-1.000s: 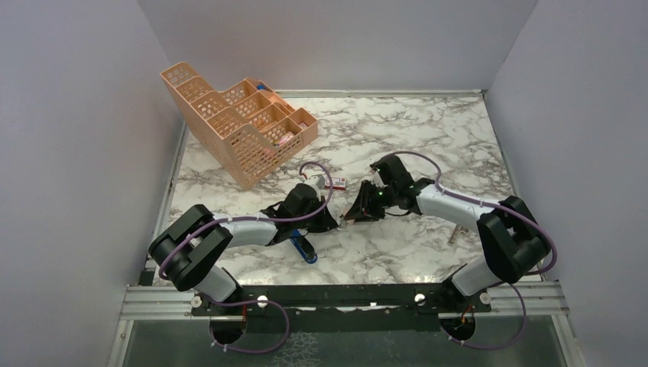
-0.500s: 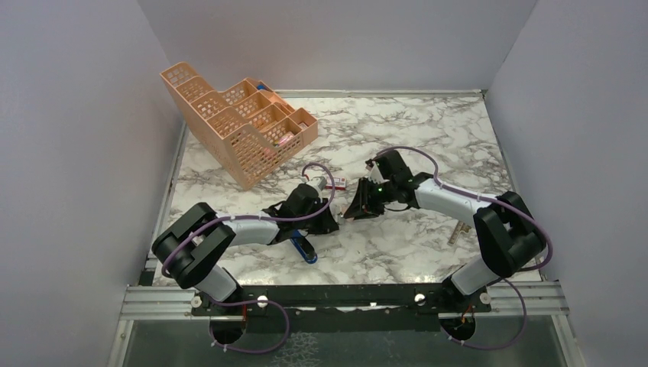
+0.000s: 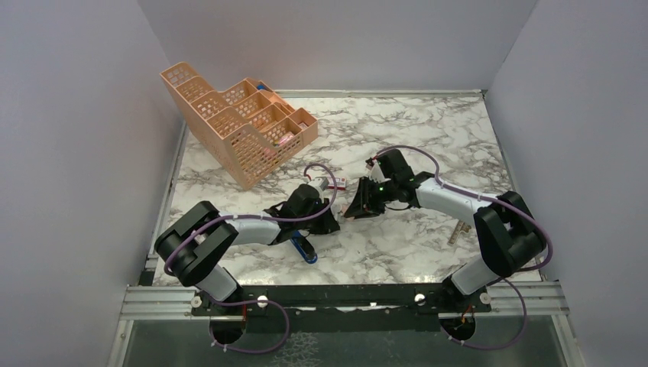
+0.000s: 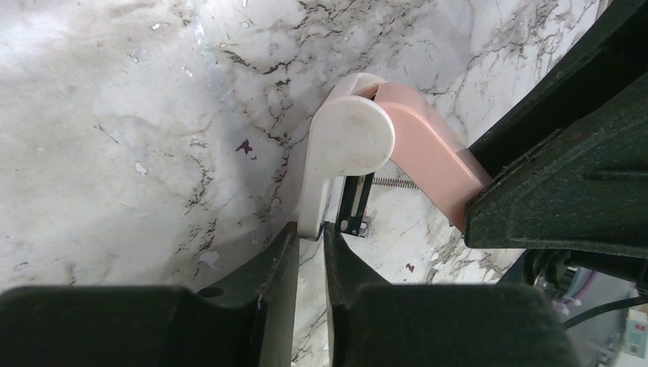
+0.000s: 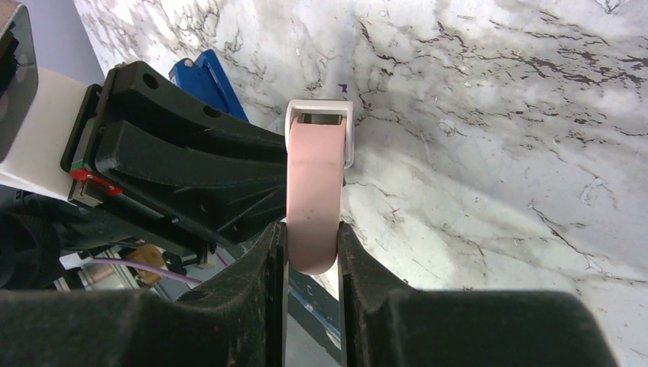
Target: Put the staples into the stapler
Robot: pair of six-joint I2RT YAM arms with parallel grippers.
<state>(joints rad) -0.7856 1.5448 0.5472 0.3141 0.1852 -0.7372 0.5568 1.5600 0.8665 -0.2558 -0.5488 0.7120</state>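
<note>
Fingers (image 5: 260,287) of right gripper (image 5: 312,229) pinch pink-white piece (image 5: 312,183) by its pink arm, out front of organiser (image 3: 237,130), off its near-right corner. Left gripper (image 4: 309,229) fingers are almost together with a slim gap and the piece's white arm tip sits right at that gap; cannot tell if it is clamped. Spring (image 4: 391,182) and black channel (image 4: 353,205) show between the piece's arms. Blue object (image 3: 305,250) lies flat on table (image 3: 428,130), nearer the bases than organiser, partly under left gripper. Staples can't be made out
</note>
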